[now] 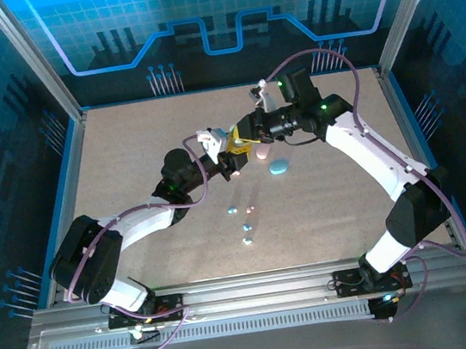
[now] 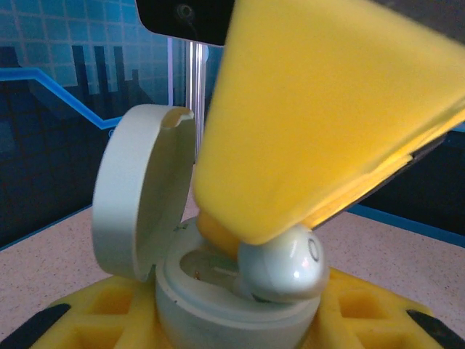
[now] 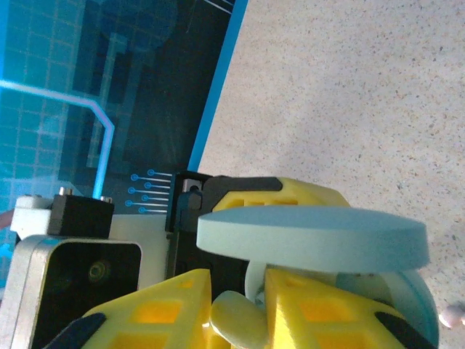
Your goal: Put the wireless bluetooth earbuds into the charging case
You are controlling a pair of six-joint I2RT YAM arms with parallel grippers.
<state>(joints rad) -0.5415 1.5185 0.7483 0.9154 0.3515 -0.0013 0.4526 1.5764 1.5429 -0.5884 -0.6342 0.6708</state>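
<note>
One pale earbud (image 2: 285,267) sits at the mouth of the open charging case (image 2: 218,305), its rounded body above the rim and not yet seated in its well. I judge this first insertion to be about halfway done. The lid (image 2: 136,196) stands upright on its hinge, clear of the opening.

A yellow finger (image 2: 327,109) of the right gripper (image 3: 236,320) bears down on the earbud from above. In the right wrist view the two yellow fingers are drawn in around a small pale piece, so this claw appears clenched on the earbud. The left gripper (image 2: 232,331) is clenched on the base of the case and holds it up off the table (image 1: 125,146).

The earbud needs a final push and release, and the other well looks empty as far as I can tell. Four loose earbuds (image 1: 245,226) lie in a small cluster on the table nearer the arm bases. A pink case (image 1: 260,151) and a blue case (image 1: 279,166) rest just beside the grippers, so most of the task is left.
</note>
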